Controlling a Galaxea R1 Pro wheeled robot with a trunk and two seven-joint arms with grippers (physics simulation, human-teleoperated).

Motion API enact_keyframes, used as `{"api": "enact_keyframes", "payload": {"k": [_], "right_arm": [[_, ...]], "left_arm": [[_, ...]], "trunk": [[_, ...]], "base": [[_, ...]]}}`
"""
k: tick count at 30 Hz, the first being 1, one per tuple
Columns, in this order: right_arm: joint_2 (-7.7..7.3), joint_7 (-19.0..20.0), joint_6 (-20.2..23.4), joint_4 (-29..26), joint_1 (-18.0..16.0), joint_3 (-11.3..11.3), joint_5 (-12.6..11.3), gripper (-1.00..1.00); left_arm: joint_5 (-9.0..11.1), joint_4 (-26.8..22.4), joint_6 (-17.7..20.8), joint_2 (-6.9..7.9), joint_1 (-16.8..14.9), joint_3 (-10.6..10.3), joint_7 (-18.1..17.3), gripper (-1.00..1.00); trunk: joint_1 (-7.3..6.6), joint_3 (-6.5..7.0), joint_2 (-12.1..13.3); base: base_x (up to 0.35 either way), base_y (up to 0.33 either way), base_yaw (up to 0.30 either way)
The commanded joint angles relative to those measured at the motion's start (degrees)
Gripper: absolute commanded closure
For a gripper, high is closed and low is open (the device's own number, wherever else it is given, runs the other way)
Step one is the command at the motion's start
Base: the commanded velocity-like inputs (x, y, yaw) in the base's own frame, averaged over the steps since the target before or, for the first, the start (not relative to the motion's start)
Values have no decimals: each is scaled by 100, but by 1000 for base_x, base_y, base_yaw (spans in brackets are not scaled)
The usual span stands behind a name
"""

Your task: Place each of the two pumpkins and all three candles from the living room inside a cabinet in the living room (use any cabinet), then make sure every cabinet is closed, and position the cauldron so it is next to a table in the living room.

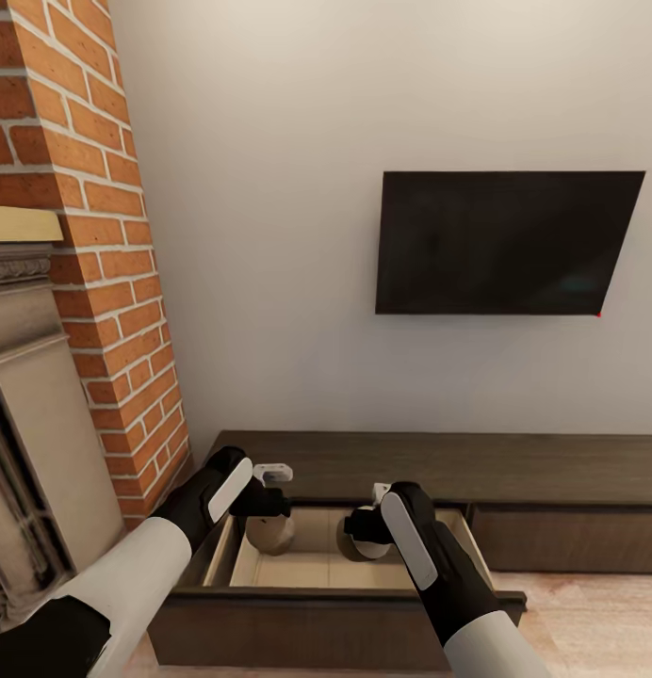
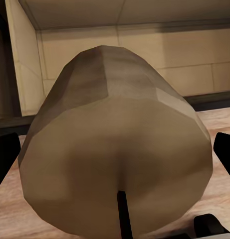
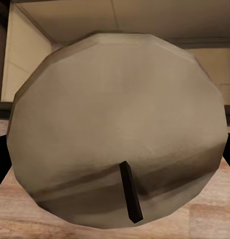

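Observation:
The long dark brown cabinet (image 1: 514,466) stands under the TV with its left drawer (image 1: 312,570) pulled out. My left gripper (image 1: 267,513) is shut on a cream candle (image 1: 269,535) held over the drawer's left part. In the left wrist view this candle (image 2: 115,149) lies close up, wick toward the camera, with dark fingers (image 2: 4,162) at its sides. My right gripper (image 1: 368,525) is shut on a second candle (image 1: 356,544) over the drawer's right part, and that candle (image 3: 119,124) shows wick-first. The pumpkins, cauldron and table are out of view.
A black TV (image 1: 505,240) hangs on the white wall above the cabinet. A brick fireplace column (image 1: 100,235) rises close on the left. The drawer's dark front panel (image 1: 335,621) juts toward me over the wooden floor. The cabinet's right drawer front (image 1: 571,537) is shut.

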Motion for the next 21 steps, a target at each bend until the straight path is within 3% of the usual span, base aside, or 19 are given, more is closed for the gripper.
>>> {"api": "enact_keyframes", "payload": {"k": [1,10,21], "right_arm": [[0,-59,6,-5,-5,6,-63,100],[1,-42,-93,0,-9,16,-57,100],[-3,-33,-858,147,-12,22,-42,100]], "left_arm": [[52,-7,13,3,-5,-21,66,100],[52,-7,12,2,-5,-21,65,100],[52,-7,11,2,-5,-21,71,100]], "trunk": [[22,-25,-45],[220,-186,-406],[461,-384,-847]], "base": [[0,0,0],[0,0,0],[0,0,0]]}}
